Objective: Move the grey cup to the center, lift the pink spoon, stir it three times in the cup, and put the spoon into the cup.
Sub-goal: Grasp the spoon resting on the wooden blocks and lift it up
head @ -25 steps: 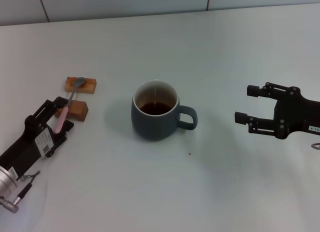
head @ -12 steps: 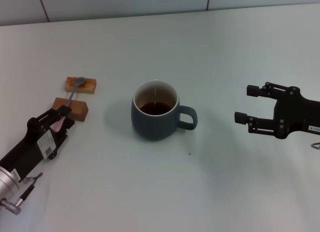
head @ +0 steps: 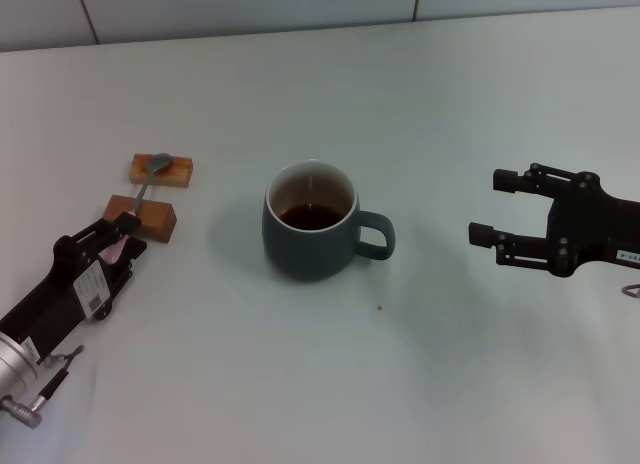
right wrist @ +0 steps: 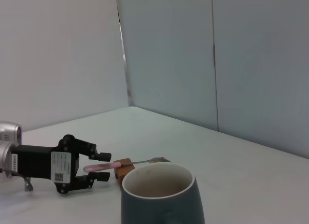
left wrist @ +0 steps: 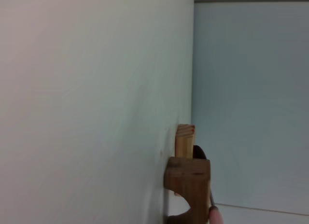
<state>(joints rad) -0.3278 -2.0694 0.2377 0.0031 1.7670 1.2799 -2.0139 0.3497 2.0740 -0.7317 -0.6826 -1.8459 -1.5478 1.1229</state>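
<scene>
Presently, grey cup (head: 311,221): centre frame on the surface (head: 400,104).
Pink spoon (head: 138,199): middle left, across two wooden blocks (head: 152,194).
Left gripper (head: 118,236): fingers astride spoon's handle, grip unclear.
Right gripper (head: 497,207): spread, middle right.

pink spoon (head: 141,193): handle end hidden inside left tool (head: 112,235)
grey cup (right wrist: 162,196): base cut off at 6 o'clock

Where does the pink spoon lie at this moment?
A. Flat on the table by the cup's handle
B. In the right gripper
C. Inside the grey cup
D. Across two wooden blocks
D: the pink spoon bridges two wooden blocks, its handle between the left gripper's fingers.
</scene>
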